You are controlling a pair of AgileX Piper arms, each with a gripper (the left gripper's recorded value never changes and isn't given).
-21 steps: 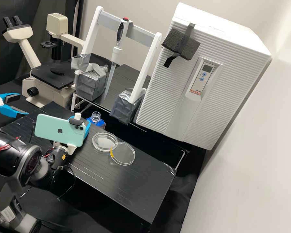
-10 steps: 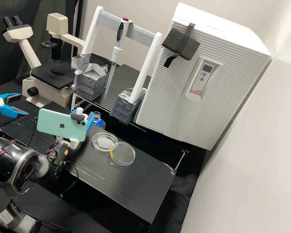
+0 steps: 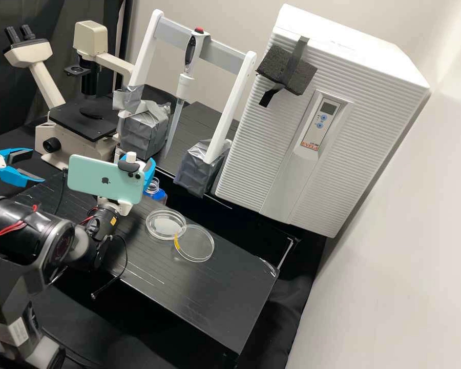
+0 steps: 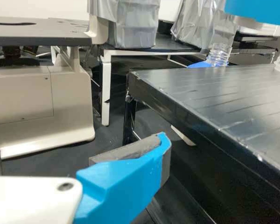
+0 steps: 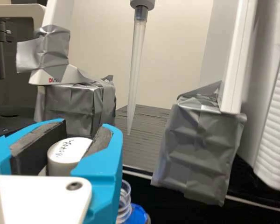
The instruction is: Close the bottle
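Observation:
A clear open bottle (image 3: 157,191) with blue liquid stands at the far edge of the black platform (image 3: 200,287). My right gripper (image 3: 141,171), with a mint phone mounted on its wrist, sits just above the bottle's near side. It is shut on a white cap (image 5: 67,156), and the bottle's open neck (image 5: 125,201) lies right below its blue fingers (image 5: 102,168). My left gripper (image 3: 28,165) hangs open and empty off the platform's left end, low beside it. From there the bottle (image 4: 219,53) stands far across the platform top.
Two clear petri dishes (image 3: 165,224) (image 3: 194,243) lie mid-platform. Behind the bottle a white pipette stand (image 3: 225,118) with taped grey feet holds a pipette (image 3: 182,92). A microscope (image 3: 71,118) stands far left and a large white ribbed unit (image 3: 333,123) on the right.
My right arm has lifted and carried the cap away from the near side toward the bottle, now covering more of it. The left gripper has stayed put.

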